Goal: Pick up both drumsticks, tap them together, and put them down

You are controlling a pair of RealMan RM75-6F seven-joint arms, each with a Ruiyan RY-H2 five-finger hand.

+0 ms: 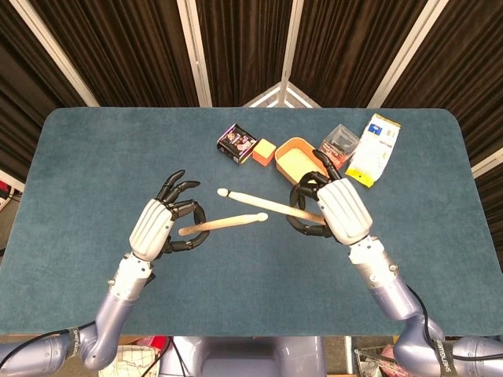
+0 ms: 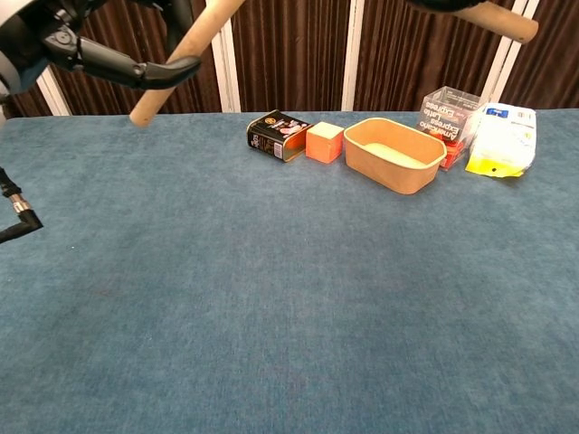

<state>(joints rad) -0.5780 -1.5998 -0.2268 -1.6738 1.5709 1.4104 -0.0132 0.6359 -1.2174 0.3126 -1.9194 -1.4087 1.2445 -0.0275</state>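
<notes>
My left hand (image 1: 161, 226) holds one wooden drumstick (image 1: 224, 224) above the blue table, its tip pointing right toward the centre. My right hand (image 1: 334, 208) grips the second drumstick (image 1: 263, 203), which points left and slightly away. The two tips are close together but I see a small gap between them. In the chest view only the butt end of the left drumstick (image 2: 176, 63) and the dark fingers (image 2: 109, 63) of my left hand show at the top left, and the butt of the right drumstick (image 2: 493, 18) at the top right.
Along the far side of the table stand a dark tin (image 1: 237, 142), an orange cube (image 1: 263, 151), an orange tub (image 1: 297, 157), a clear plastic box (image 1: 339, 140) and a white and yellow packet (image 1: 375, 149). The blue table cloth (image 2: 289, 298) lies below the hands.
</notes>
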